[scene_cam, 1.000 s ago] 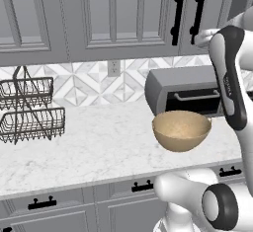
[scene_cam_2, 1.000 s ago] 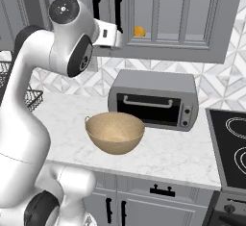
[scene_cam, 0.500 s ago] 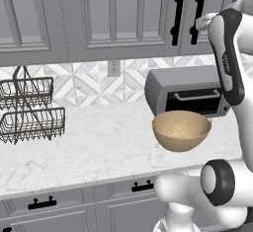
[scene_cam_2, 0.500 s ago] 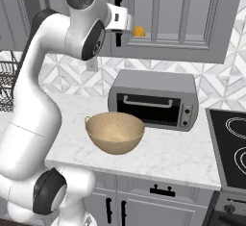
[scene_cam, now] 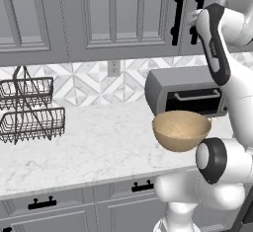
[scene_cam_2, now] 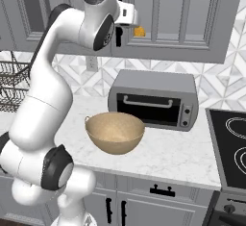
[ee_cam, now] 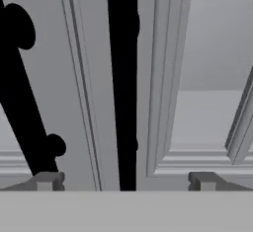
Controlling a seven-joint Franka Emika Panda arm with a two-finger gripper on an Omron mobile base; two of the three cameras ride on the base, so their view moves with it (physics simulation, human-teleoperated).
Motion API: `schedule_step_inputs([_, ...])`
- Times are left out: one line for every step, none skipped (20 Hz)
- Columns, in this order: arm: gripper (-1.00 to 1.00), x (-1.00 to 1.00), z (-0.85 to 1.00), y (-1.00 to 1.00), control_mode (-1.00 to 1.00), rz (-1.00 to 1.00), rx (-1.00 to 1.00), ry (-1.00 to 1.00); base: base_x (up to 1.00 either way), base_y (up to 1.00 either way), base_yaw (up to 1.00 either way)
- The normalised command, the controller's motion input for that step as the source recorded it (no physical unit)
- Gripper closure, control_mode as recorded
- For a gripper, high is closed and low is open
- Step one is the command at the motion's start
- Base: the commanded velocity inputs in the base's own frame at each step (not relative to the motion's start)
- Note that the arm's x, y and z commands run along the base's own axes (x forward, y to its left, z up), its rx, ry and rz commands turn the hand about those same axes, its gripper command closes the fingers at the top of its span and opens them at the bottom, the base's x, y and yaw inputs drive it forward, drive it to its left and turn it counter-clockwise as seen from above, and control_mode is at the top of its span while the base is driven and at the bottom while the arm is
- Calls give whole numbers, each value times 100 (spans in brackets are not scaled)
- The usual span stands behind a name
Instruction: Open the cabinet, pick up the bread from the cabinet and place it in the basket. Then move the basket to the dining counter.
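Drawers (scene_cam: 44, 204) with short black pulls ran nearest, below the marble table (scene_cam: 89, 152). On that table the tan basket (scene_cam_2: 115, 132) stood empty, just in front of the toaster oven (scene_cam_2: 156, 100). Higher and farther, the hand (ee_cam: 126, 179) was raised to the grey cabinet (scene_cam: 113, 14), its fingers spread wide on both sides of a black bar handle (ee_cam: 122, 88) and pinching nothing. The bread (scene_cam_2: 139, 31) was an orange lump showing beside the hand at the cabinet. I judged the task as only beginning: the door was not yet pulled open, and the bread and the basket were still to be moved.

No readable text, labels or signs anywhere.
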Motion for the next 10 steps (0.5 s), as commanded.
schedule_step_inputs([-100,66,-5,-1,-100,0,0,0,0,0,0])
schedule_step_inputs([-100,67,-4,-14,-100,2,0,0,0,0,0])
schedule_step_inputs([-100,69,-4,-19,-100,4,0,0,0,0,0])
schedule_step_inputs([-100,66,-1,-19,-100,4,0,0,0,0,0])
schedule_step_inputs([-100,63,-1,-23,-100,5,0,0,0,0,0])
schedule_step_inputs([-100,68,-3,-6,-100,3,0,0,0,0,0])
schedule_step_inputs([-100,72,-4,0,-100,1,0,0,0,0,0])
schedule_step_inputs([-100,68,-4,0,-100,1,0,0,0,0,0])
schedule_step_inputs([-100,67,-5,-1,-100,1,0,0,0,0,0])
schedule_step_inputs([-100,66,-6,-1,-100,1,0,0,0,0,0])
